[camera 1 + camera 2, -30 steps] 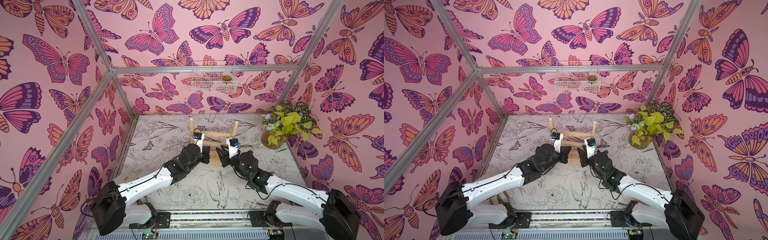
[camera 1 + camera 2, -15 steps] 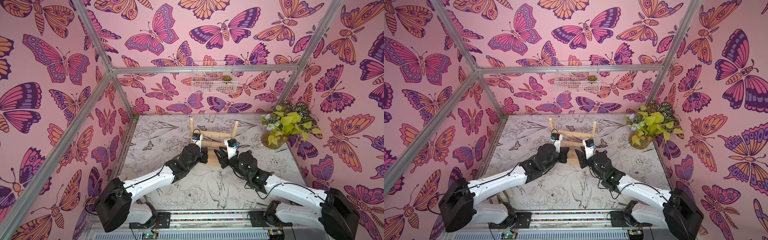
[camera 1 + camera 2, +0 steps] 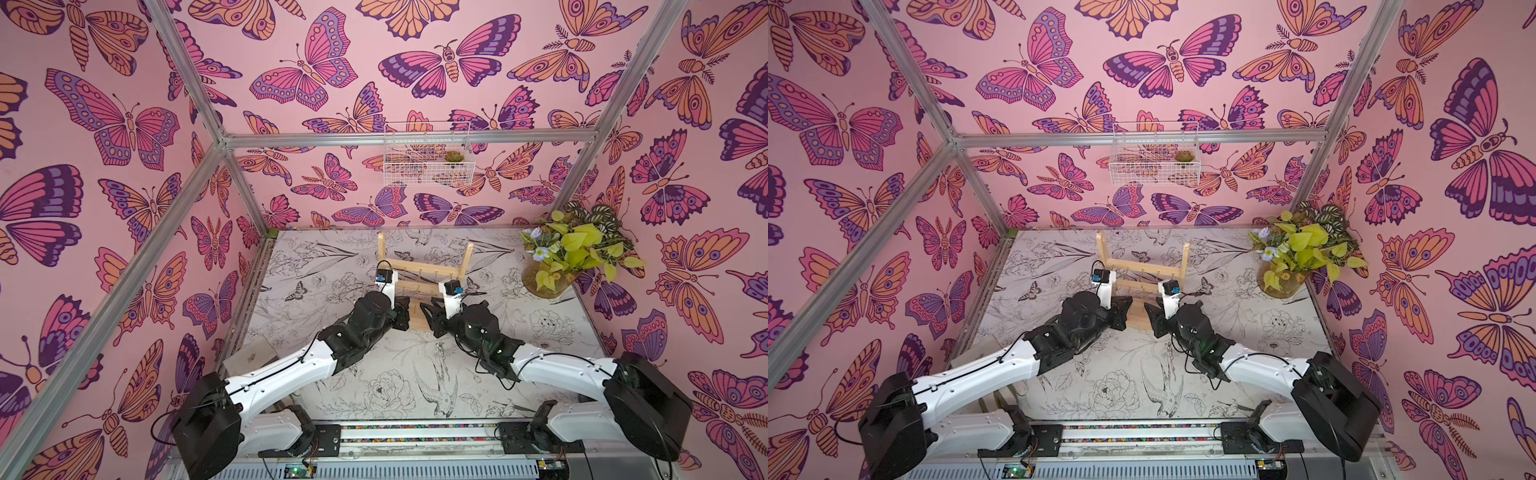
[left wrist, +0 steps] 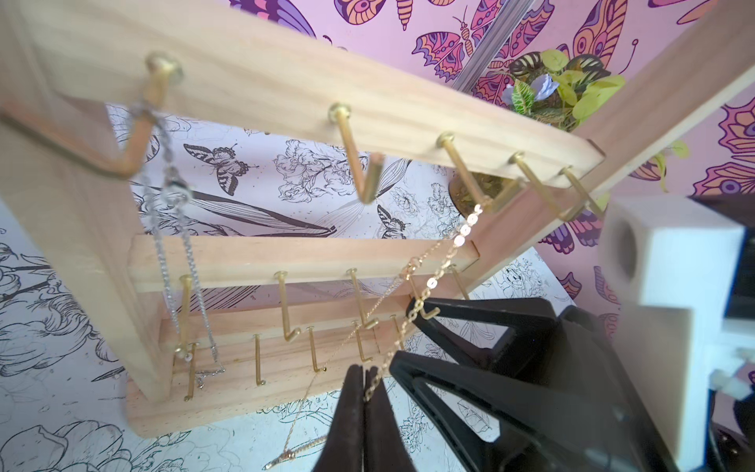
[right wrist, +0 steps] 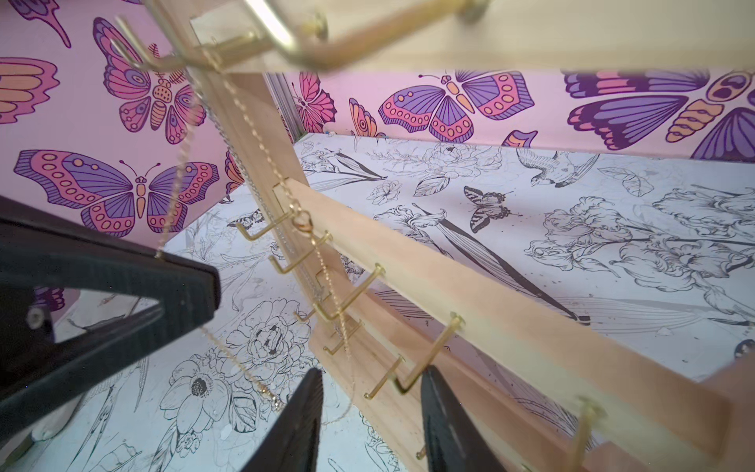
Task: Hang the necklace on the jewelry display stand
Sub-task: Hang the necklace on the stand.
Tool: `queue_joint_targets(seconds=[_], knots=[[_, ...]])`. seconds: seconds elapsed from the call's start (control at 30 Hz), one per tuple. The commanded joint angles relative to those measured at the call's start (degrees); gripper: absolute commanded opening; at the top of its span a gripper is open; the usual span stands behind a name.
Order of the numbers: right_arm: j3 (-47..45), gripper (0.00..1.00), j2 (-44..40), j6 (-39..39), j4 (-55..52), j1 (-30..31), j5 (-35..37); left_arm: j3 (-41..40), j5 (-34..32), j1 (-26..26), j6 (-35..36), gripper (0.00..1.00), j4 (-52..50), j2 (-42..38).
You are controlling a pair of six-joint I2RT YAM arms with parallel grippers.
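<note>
L arm [image 3: 286, 370], R arm [image 3: 561, 365] stretched fwd, L tool [image 4: 363, 378] pinched shut — R tool [image 5: 371, 380] jaws apart

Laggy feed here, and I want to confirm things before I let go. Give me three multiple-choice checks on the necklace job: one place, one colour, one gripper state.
1. Where does the gold necklace run up to?
A. a hook on the top crossbar
B. a hook on the bottom crossbar
C. nowhere; it lies flat on the table

2. What colour is the other necklace on the jewelry display stand?
A. black
B. silver
C. red

3. The left gripper is:
A. open and empty
B. shut on a hook
C. shut on the gold necklace

Answers:
1 A, the left wrist view shows the chain rising to that hook.
2 B, a silver necklace hangs from the end hook.
3 C, its fingers are pressed together on the chain.
</note>
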Motion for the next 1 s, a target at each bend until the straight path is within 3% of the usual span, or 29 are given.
queue_joint_targets(seconds=[0.0,0.3,0.5,0.8,0.97], knots=[[0.42,0.42,0.28,0.36,2.44,0.57,-0.62,0.34,0.91,0.24,0.25,0.0,-1.0,1.25],[-2.75,0.43,-10.26,-1.38,-4.39,2.32,0.39,-0.31,1.27,0.33,0.11,0.0,-0.3,1.75],[-6.12,0.42,-9.95,-3.17,-0.45,6.35,6.53,0.15,1.8,0.42,0.32,0.0,-0.21,2.17],[-10.72,0.42,8.79,-3.3,30.02,9.48,13.44,-0.3,2.91,0.77,0.15,0.0,-0.3,2.18],[-6.9,0.43,17.06,-3.57,34.18,9.6,15.92,-0.46,3.2,0.86,0.13,0.0,-0.31,1.62]])
